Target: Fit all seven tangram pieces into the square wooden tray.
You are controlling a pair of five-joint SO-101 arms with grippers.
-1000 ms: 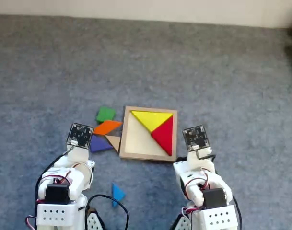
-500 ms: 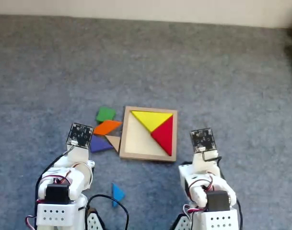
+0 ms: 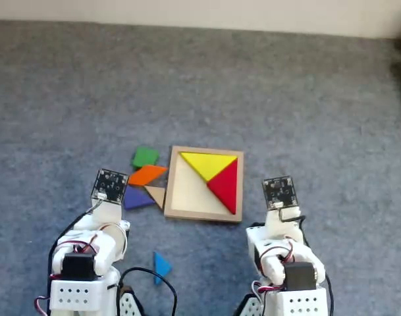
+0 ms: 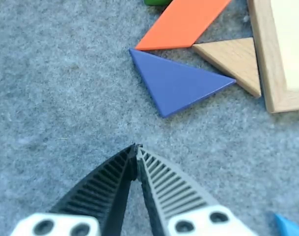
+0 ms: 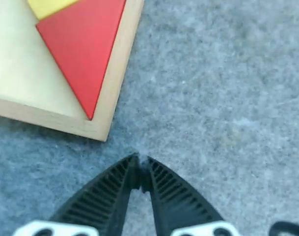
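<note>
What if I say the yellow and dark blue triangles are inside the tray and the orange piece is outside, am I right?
No: the high view shows the red triangle, not the dark blue triangle, inside the wooden tray beside the yellow triangle. The orange parallelogram is outside.

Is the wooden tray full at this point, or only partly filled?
Partly filled. The tray holds only the yellow triangle and red triangle; its remaining floor is bare, and the orange piece lies outside it.

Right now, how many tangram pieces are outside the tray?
5: green piece, orange parallelogram, dark blue triangle, wooden triangle by the tray's left edge; light blue triangle alone, lower in the high view.
</note>
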